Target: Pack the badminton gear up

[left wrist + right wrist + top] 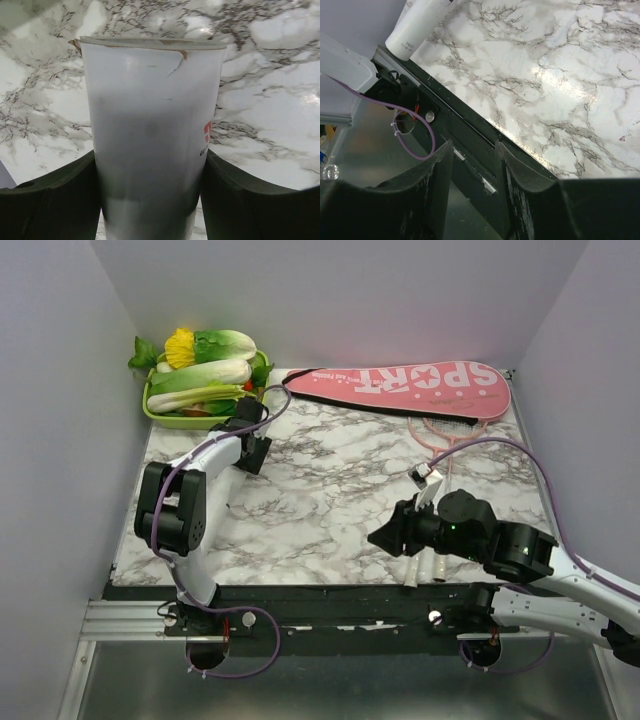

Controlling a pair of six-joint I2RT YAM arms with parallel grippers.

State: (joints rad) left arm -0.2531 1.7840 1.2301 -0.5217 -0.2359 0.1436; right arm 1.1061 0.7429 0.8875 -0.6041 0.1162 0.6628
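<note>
Left grip: my left end effector (252, 440) is clamped on the white tube (150, 135). In the left wrist view both dark fingers (55, 200) press against its sides.
Right grip: my right end effector (474, 150) has its fingers apart with nothing between them. It hangs over the near edge of the counter (330, 490), lower right of the top view.
Tube place: in the left grip, upper left of the top view, near the green tray (160, 418). From above I cannot make out the tube itself.
Tube axis: in the wrist view it runs from bottom to top of frame. The rimmed end is at the top, with a torn bit of tape on the rim.
Step in hand: I judge this to be setting the tube down near the green tray.
Doing it well: the wall looks thin, so I would squeeze modestly, hold the axis steady and keep clear of the tray.
Gear beyond: the pink cover (400, 385) lies left-right along the upper edge, broad end at right. The rackets (445, 430) poke out just below that end.
</note>
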